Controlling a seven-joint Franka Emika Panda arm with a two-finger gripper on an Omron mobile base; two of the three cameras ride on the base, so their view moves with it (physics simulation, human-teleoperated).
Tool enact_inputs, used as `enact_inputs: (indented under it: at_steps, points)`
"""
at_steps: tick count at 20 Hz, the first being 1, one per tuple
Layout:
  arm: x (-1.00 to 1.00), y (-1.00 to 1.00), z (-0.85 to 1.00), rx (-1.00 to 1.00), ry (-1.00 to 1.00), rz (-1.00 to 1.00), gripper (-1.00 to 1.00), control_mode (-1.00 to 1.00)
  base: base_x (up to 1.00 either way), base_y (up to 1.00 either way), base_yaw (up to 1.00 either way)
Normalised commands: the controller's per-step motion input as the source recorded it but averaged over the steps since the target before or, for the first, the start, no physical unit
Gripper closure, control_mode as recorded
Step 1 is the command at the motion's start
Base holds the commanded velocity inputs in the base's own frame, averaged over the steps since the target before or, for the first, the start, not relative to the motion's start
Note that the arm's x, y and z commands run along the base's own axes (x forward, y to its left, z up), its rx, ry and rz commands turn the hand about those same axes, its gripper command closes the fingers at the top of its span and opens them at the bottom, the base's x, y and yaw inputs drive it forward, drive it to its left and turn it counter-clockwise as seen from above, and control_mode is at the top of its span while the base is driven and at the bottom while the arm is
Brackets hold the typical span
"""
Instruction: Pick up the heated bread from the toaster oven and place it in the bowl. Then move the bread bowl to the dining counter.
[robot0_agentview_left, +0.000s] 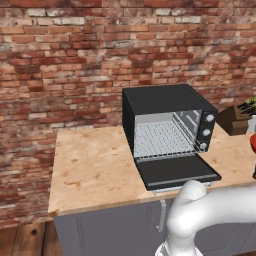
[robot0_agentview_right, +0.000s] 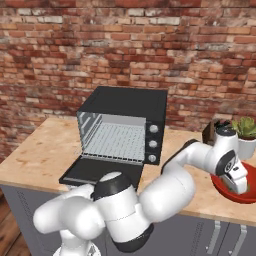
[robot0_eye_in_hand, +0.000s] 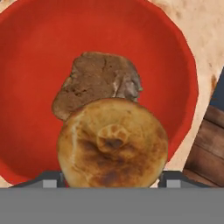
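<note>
Over the glossy red bowl (robot0_eye_in_hand: 26, 87), the gripper (robot0_eye_in_hand: 111, 179) clamps the bread (robot0_eye_in_hand: 112, 143) — round, crusty, golden-brown.

toaster oven (robot0_agentview_right: 122, 127) sat on counter (robot0_agentview_left: 95, 165) before brick wall (robot0_agentview_left: 65, 65), door dropped forward | bowl (robot0_agentview_right: 250, 192) lay right of oven, near potted plant (robot0_agentview_right: 245, 132) | gripper (robot0_eye_in_hand: 112, 179) was over bowl, bread (robot0_eye_in_hand: 113, 144) between fingertips

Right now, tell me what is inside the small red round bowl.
In the hand view, the small red round bowl holds a brownish lump. A round golden-brown bread, between the gripper fingers, hangs over it and hides the bowl's near floor.
</note>
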Motion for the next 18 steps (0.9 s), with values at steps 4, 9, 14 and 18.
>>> enact_inputs:
  at_steps: [4, 9, 14, 18]
  points:
    - [0.53, -0.27, -0.14, -0.01, -0.05, -0.02, -1.0, -1.0, 0.0, 0.0, 0.0]
    - [0.2, -0.05, -0.04, 0.0, 0.0, 0.0, -1.0, -1.0, 0.0, 0.0, 0.0]
    - [-0.03, 0.02, 0.0, 0.0, 0.0, 0.0, -1.0, -1.0, 0.0, 0.0, 0.0]
    - [-0.13, 0.09, 0.0, 0.0, 0.0, 0.0, -1.0, -1.0, 0.0, 0.0, 0.0]
